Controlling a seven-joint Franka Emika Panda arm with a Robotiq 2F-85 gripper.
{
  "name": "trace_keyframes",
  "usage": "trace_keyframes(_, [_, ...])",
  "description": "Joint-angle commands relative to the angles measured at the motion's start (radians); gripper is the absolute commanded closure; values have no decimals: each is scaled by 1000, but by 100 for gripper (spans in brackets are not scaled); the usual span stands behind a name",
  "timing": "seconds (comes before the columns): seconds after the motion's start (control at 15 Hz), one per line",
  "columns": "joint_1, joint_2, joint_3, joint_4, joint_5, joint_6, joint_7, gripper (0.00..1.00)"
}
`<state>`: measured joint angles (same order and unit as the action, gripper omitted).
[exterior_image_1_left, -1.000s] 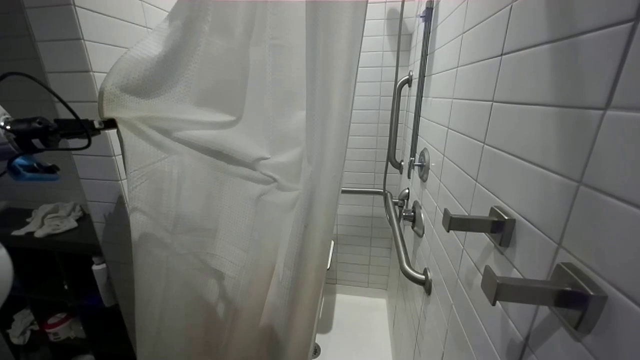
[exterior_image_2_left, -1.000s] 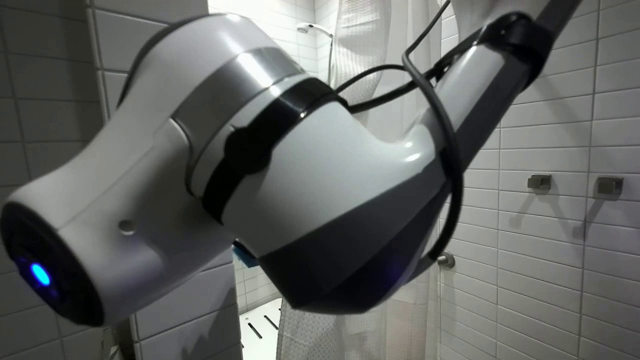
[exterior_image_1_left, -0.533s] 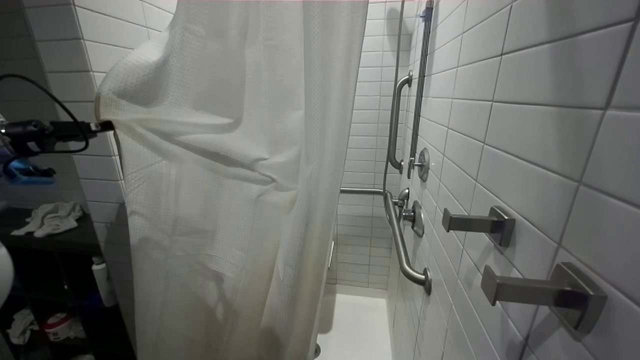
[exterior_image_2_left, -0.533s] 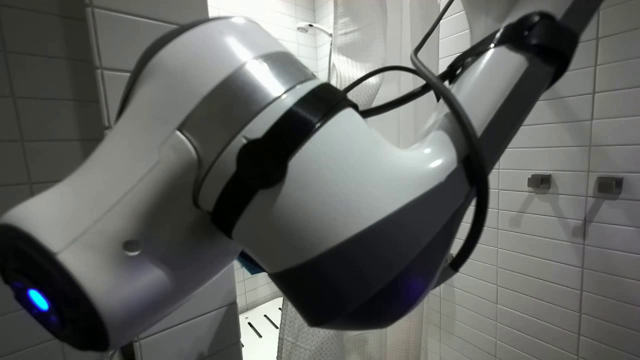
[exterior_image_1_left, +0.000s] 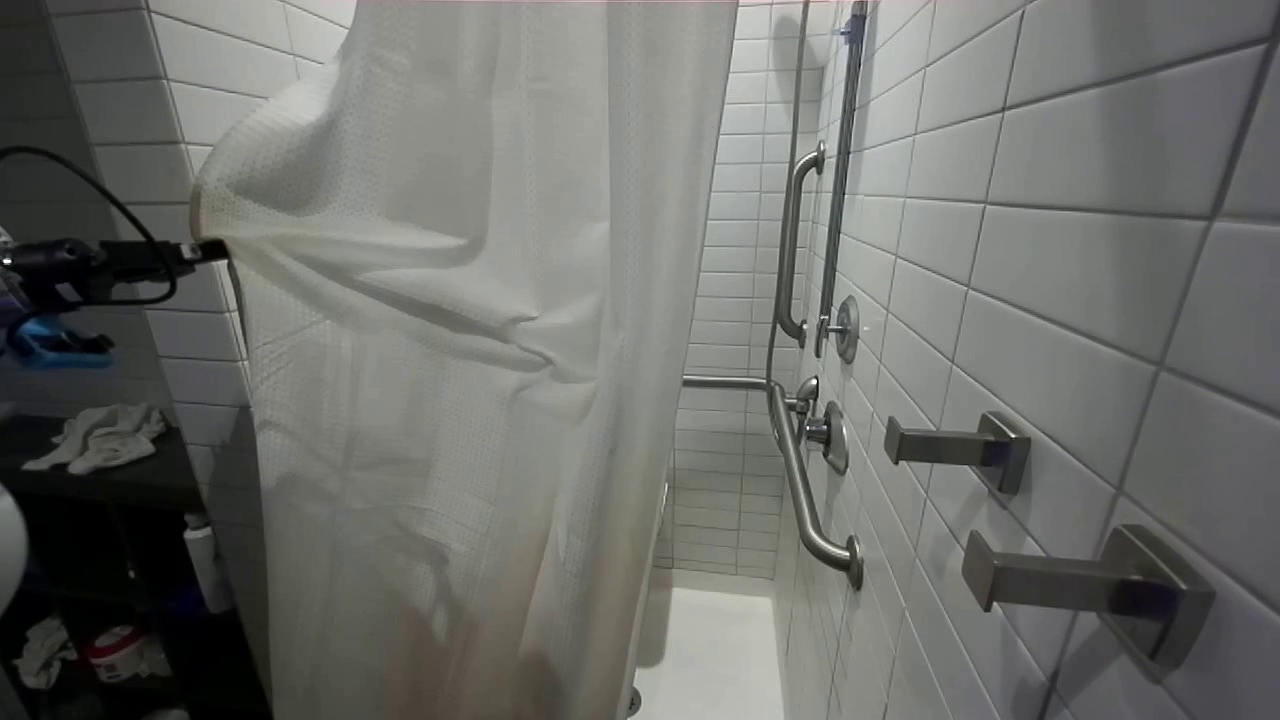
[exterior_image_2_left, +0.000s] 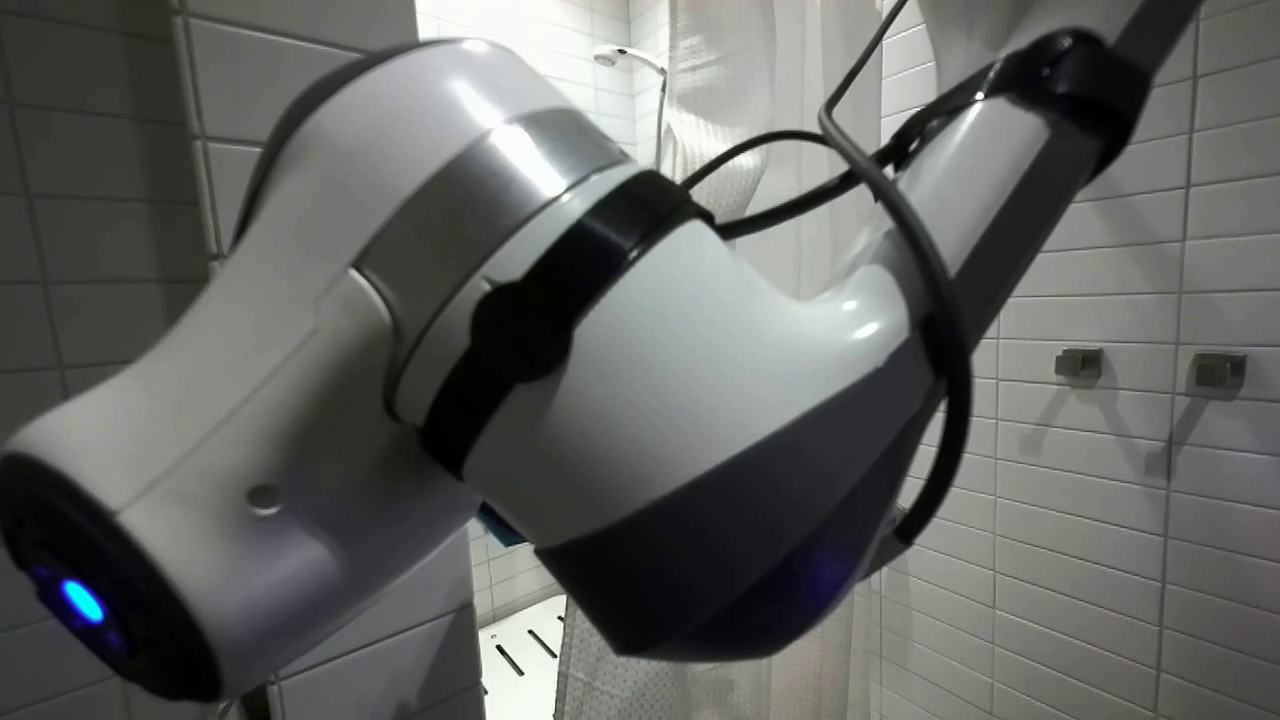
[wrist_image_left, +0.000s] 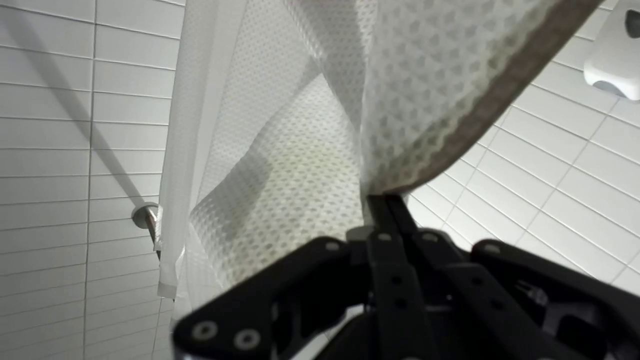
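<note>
Pinching the shower curtain (exterior_image_1_left: 460, 365) by its edge, gripper (wrist_image_left: 386, 199) is clamped on thin cloth, w/ creases fanning from tips. Curtain hangs partly in front of shower floor (exterior_image_1_left: 712, 650). Best: slow, steady moves, no jerks, b/c hem prob. slips easily.

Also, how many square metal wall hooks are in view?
2, side by side on the tiled wall: in an exterior view, one hook in the foreground, the other hook farther back. The curtain may hide others.
</note>
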<state>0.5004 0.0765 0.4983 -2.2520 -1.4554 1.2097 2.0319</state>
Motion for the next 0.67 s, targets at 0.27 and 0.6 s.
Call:
trace_keyframes(0.27, [11, 32, 4, 17, -51, -58, 0, 99])
trace_keyframes(0.6, [19, 54, 5, 22, -71, -82, -1, 99])
